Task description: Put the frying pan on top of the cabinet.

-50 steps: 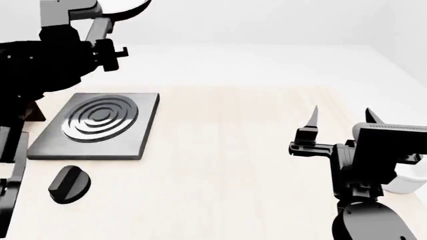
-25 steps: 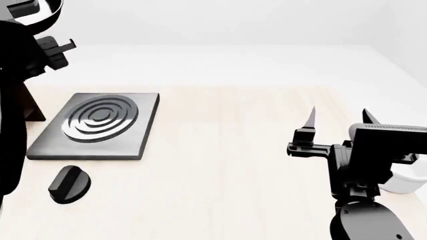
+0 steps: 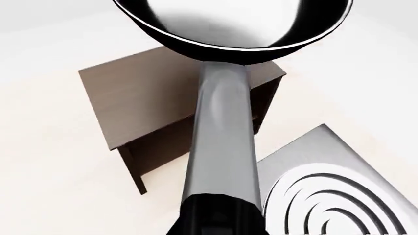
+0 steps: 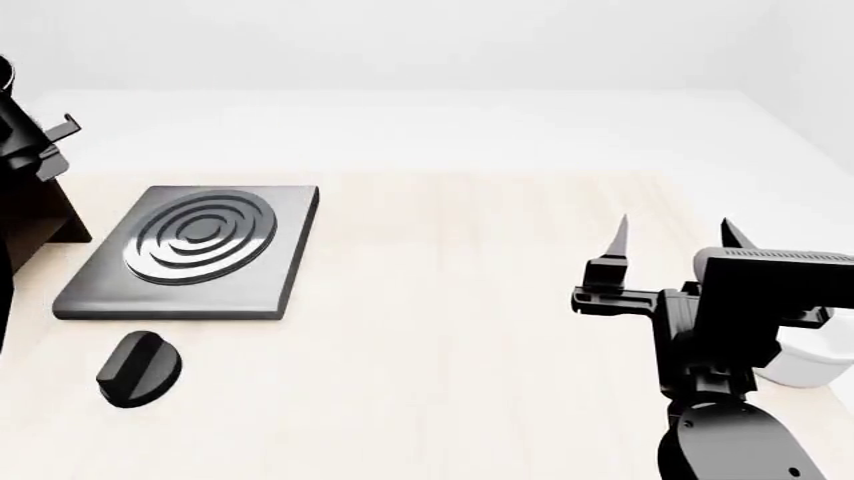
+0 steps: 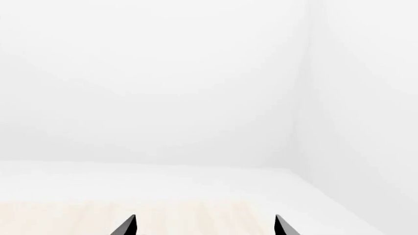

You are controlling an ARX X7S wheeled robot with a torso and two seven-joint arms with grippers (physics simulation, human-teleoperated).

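left gripper (image 3: 216, 220): yours, clamped on the frying pan (image 3: 228, 29) handle, pan raised above the cabinet (image 3: 150, 105), beside the hob (image 3: 333, 196). right gripper (image 4: 674, 245): yours, fingers apart, holding nothing, over the table (image 4: 454, 300).

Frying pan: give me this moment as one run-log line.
frying pan: held by handle in left tool, above cabinet, not set down | right tool: open, empty, over table | hob: bare
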